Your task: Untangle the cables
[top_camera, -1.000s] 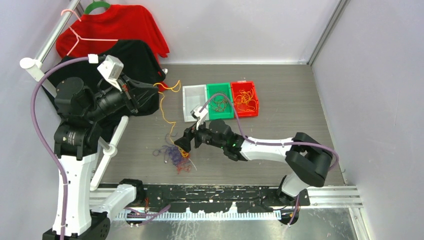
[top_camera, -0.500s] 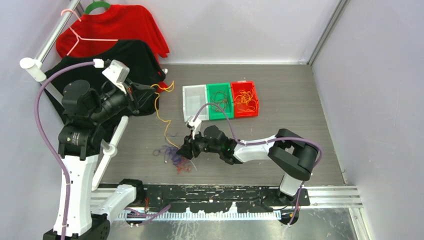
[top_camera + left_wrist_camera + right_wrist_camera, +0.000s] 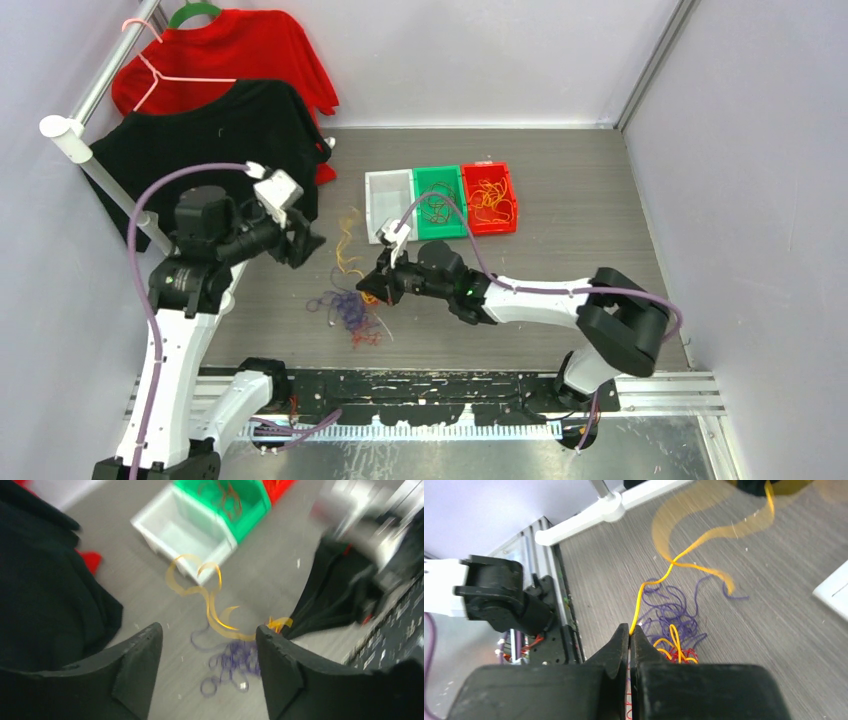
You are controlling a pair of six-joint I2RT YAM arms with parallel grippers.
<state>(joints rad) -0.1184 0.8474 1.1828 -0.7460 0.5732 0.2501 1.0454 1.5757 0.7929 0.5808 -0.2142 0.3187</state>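
Note:
A tangle of thin purple, red and orange cables (image 3: 350, 312) lies on the grey table in front of the arms. One orange cable (image 3: 347, 245) snakes up from the tangle toward the bins, blurred in both wrist views. My right gripper (image 3: 372, 291) is at the tangle's right edge. It is shut (image 3: 630, 631) on that orange cable (image 3: 642, 596), just above the purple loops (image 3: 674, 611) and red loops (image 3: 685, 655). My left gripper (image 3: 306, 243) hangs open (image 3: 207, 632) above and left of the tangle. Nothing is between its fingers; the orange cable (image 3: 210, 602) and purple loops (image 3: 232, 662) show below.
A white bin (image 3: 388, 205), a green bin (image 3: 438, 200) and a red bin (image 3: 490, 197) stand in a row behind the tangle; the green and red ones hold cables. A black shirt (image 3: 220, 135) and a red shirt (image 3: 235, 50) hang on a rack (image 3: 60, 132) at the left.
My left gripper has opened, let go of the orange cable and swung down toward the tangle. My right gripper has shut on the orange cable. The cable is now falling slack.

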